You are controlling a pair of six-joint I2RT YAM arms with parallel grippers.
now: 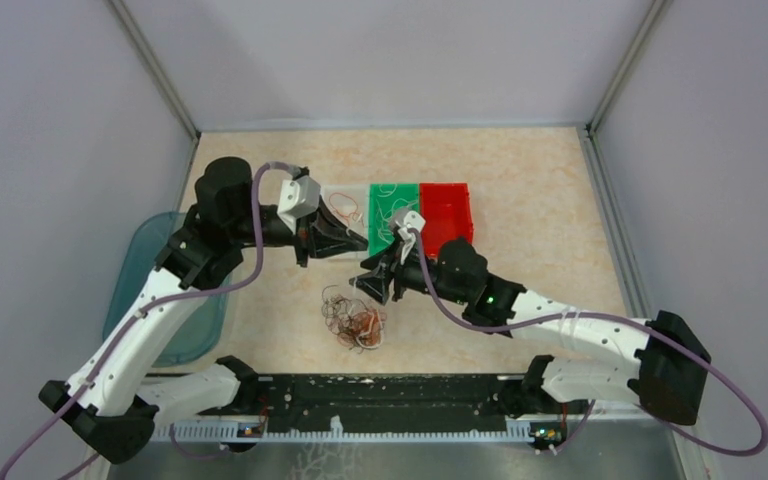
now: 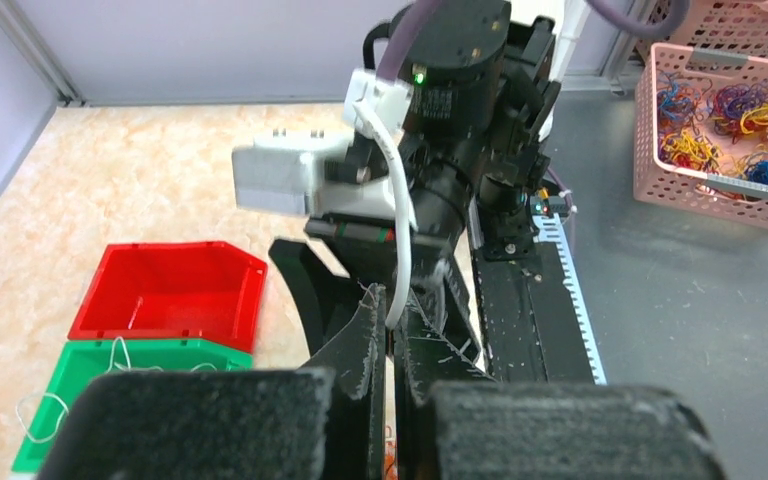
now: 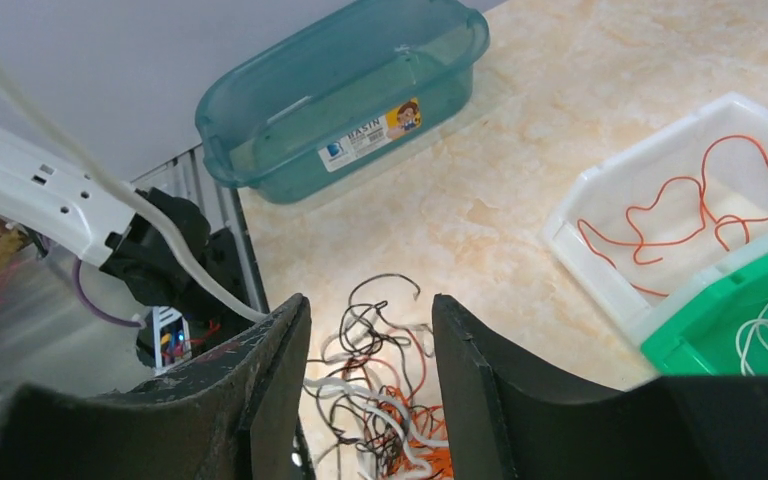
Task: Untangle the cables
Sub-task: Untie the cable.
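The tangle of cables (image 1: 353, 318) is seen on the counter (image 1: 545, 215), just in front of the row of bins, with orange, white and black strands knotted together. The right gripper (image 3: 370, 310) is held high over that heap, jaws about half apart. A white strand is seen crossing between them, but whether it is pinched cannot be told. The left gripper (image 2: 392, 360) is shut; whether a thin strand is caught in it cannot be told.

Trouble is judged likeliest from the knot itself. If one strand is lifted, the whole clump could be dragged along, or the strand could slip out of the jaws, being so thin. A second risk is posed by how near the two grippers are to each other, close to the white bin (image 3: 600, 215) and the green bin (image 3: 695, 335). A careless swing could end in a knock between them, or in a bin being shoved. An orange cable already lies in the white bin and white ones in the green, and these could be hooked out again.

As for room, open counter is seen to the right of the red bin (image 2: 170, 290) and behind the bins. Less is offered on the left, where the teal basin (image 3: 340, 100) sits at the counter's edge. The near side is closed off by the arms' mounting rail (image 1: 380, 395).
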